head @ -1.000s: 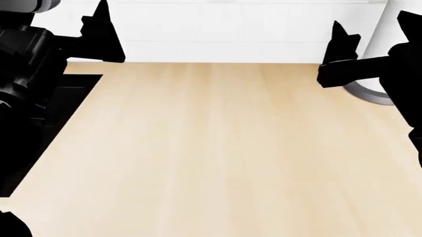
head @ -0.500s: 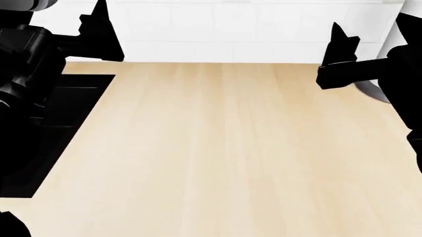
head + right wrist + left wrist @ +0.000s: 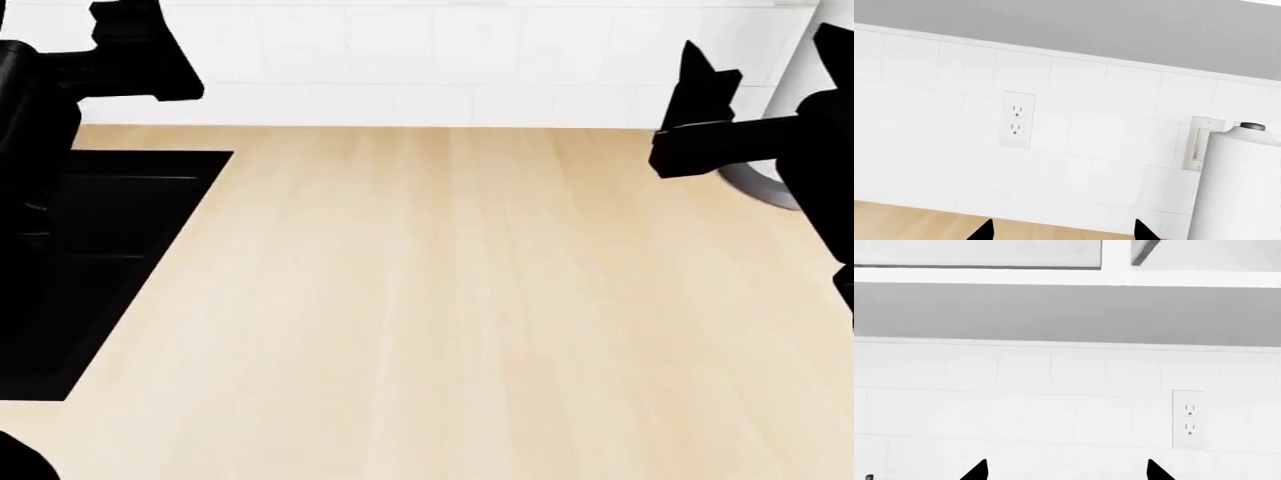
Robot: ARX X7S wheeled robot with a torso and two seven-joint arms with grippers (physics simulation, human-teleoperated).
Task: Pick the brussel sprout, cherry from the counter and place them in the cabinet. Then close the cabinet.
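Neither the brussel sprout nor the cherry shows in any view. The beige counter (image 3: 454,300) fills the head view. My left gripper (image 3: 134,45) hangs high at the far left, over the back of the sink. In its wrist view, the left gripper (image 3: 1066,471) is open and empty, facing the tiled wall. My right gripper (image 3: 694,80) is raised at the far right. In its own view, the right gripper (image 3: 1063,231) is also open with nothing in it. The cabinet (image 3: 1054,310) is seen from below, and I cannot tell how its door stands.
A black sink (image 3: 120,240) is set into the counter's left side. A paper towel roll (image 3: 1244,185) on a holder stands at the back right, its base (image 3: 761,185) beside my right gripper. Wall outlets (image 3: 1189,417) (image 3: 1017,120) sit in the white tiled backsplash.
My left gripper has moved left and up in the head view. The view has shifted, showing more of the sink. The right gripper has barely moved.
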